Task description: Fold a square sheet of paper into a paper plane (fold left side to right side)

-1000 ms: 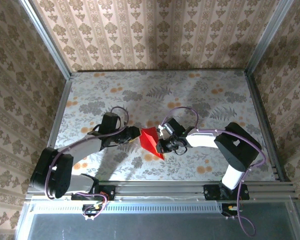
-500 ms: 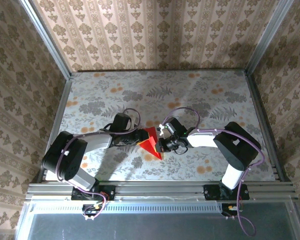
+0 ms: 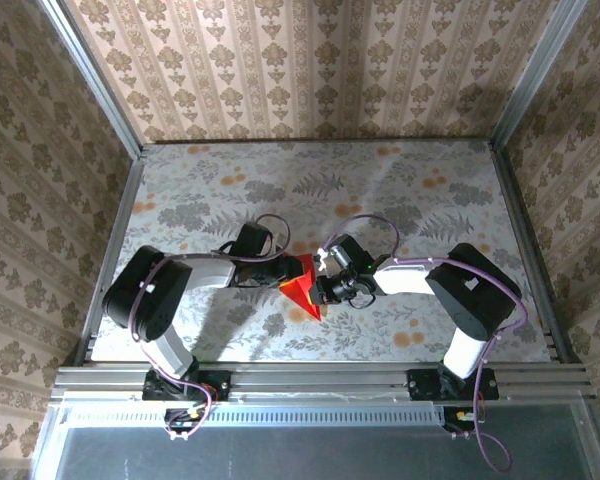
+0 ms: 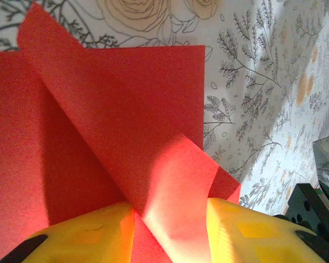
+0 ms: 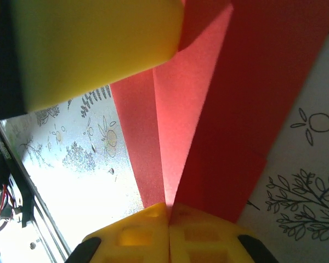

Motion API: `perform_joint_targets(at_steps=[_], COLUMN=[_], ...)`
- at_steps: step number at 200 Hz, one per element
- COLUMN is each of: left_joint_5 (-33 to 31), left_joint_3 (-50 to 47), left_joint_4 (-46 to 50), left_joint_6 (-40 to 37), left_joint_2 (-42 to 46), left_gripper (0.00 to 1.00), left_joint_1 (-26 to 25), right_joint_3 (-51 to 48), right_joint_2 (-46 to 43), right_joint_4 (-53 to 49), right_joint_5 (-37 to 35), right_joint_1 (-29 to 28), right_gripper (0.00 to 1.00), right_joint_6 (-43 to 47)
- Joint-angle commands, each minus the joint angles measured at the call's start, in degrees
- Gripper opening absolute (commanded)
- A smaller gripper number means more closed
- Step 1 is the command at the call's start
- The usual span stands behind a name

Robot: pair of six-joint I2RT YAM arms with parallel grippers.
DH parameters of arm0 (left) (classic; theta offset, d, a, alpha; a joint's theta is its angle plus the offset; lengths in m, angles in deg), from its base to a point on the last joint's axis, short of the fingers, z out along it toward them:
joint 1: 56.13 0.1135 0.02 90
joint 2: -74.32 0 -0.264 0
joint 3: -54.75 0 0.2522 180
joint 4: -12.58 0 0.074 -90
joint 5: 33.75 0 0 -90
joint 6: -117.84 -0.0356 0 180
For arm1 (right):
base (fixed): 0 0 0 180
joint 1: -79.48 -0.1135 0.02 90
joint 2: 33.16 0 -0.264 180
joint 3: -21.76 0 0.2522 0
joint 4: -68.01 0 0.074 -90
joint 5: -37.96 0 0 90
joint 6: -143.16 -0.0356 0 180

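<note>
The top camera is looking down from above and behind the near edge, taking in the whole bench (image 3: 430,200). Both wrist cameras are peering along their jaws, close up, at the square sheet of paper (image 3: 302,288) mid-bench, which all three are sharing.

sheet of paper (image 3: 302,287) lies mid-bench (image 3: 410,190), partly raised | left pincer (image 3: 284,279) touches its left side | right pincer (image 3: 323,289) grips its right side | pincers just beside each other
</note>
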Motion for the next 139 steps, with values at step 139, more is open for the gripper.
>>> perform_joint_targets(at_steps=[139], left_joint_5=[-3.12], left_joint_3=[2.5], left_joint_4=[4.25], left_joint_6=[-3.45], left_joint_2=[-3.65], left_gripper=[0.39], left_joint_1=[-1.55], right_joint_3=[-4.7], right_joint_2=[-5.69], right_joint_4=[6.78], right_joint_5=[7.47], right_joint_1=[6.14], right_gripper=[0.44], right_joint_6=[-4.17])
